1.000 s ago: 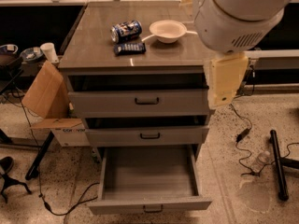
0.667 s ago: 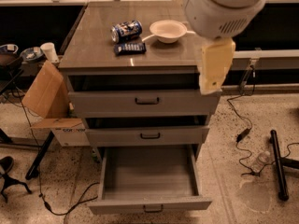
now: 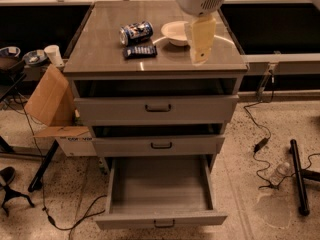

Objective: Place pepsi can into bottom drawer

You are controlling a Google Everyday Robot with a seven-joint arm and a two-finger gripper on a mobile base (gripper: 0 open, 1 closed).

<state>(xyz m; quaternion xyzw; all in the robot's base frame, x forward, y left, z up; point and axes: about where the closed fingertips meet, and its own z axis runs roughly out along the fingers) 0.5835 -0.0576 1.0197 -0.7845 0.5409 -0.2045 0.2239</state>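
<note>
The pepsi can [image 3: 136, 32], blue with white and red markings, lies on its side on the cabinet top [image 3: 100, 44], left of centre. The bottom drawer [image 3: 160, 184] is pulled fully out and its grey interior holds nothing. My gripper [image 3: 200, 40] hangs from the white arm head at the top of the camera view. It is over the right part of the cabinet top, beside a white bowl [image 3: 174, 32] and well to the right of the can. It holds nothing that I can see.
A flat dark snack packet [image 3: 140, 50] lies just in front of the can. The two upper drawers [image 3: 157, 107] stand slightly ajar. A cardboard box [image 3: 50, 96] leans at the cabinet's left. Cables, a plastic bottle [image 3: 280, 173] and a black bar [image 3: 297, 176] lie on the floor at right.
My gripper has moved left and farther back, from beside the cabinet's right edge to above the cabinet top next to the bowl. The can and the drawers have not moved.
</note>
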